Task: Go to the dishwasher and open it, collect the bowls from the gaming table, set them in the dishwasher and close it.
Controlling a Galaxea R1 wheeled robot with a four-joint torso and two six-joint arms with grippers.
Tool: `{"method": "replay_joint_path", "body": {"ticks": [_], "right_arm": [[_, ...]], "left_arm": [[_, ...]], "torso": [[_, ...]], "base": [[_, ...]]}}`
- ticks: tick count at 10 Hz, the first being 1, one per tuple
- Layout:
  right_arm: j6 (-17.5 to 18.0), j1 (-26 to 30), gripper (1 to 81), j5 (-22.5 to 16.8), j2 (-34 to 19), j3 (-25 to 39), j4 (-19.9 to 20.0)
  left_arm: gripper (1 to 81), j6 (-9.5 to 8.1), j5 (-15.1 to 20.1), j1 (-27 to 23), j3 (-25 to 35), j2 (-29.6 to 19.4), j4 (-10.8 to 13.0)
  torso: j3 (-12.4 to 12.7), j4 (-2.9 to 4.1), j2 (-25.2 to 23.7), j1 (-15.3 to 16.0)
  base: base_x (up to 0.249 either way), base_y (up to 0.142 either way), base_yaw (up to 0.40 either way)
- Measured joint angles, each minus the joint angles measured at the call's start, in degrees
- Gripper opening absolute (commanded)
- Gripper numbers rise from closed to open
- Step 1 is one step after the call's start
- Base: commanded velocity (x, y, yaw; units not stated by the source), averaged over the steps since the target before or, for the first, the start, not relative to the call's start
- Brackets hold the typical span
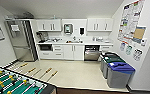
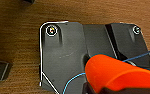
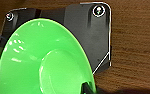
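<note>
The location was an office break room with a kitchenette. A white counter (image 1: 74, 43) carried a sink (image 1: 74, 41), with white cupboards (image 1: 49, 25) above, a stainless-steel refrigerator (image 1: 21, 40) at one end and the dishwasher (image 1: 91, 52) built in below. Lidded sorting bins (image 1: 119, 74), wall notices (image 1: 130, 20) and a foosball table (image 1: 14, 83) indicated shared staff use.

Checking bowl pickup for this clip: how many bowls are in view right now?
2. An orange bowl sits close up at the left wrist camera, and a light green bowl at the right wrist camera. Others may be hidden.
</note>
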Motion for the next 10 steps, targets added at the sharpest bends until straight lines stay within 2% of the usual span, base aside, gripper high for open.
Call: {"method": "replay_joint_path", "body": {"ticks": [10], "right_arm": [[0.0, 0.0, 1.0, 0.0, 0.2, 0.0, 0.0]], "left_arm": [[1.0, 0.0, 0.0, 0.0, 0.0, 0.0, 0.0]], "torso": [[0.0, 0.0, 0.0, 0.0]], "base": [[0.126, 0.0, 0.0]]}}
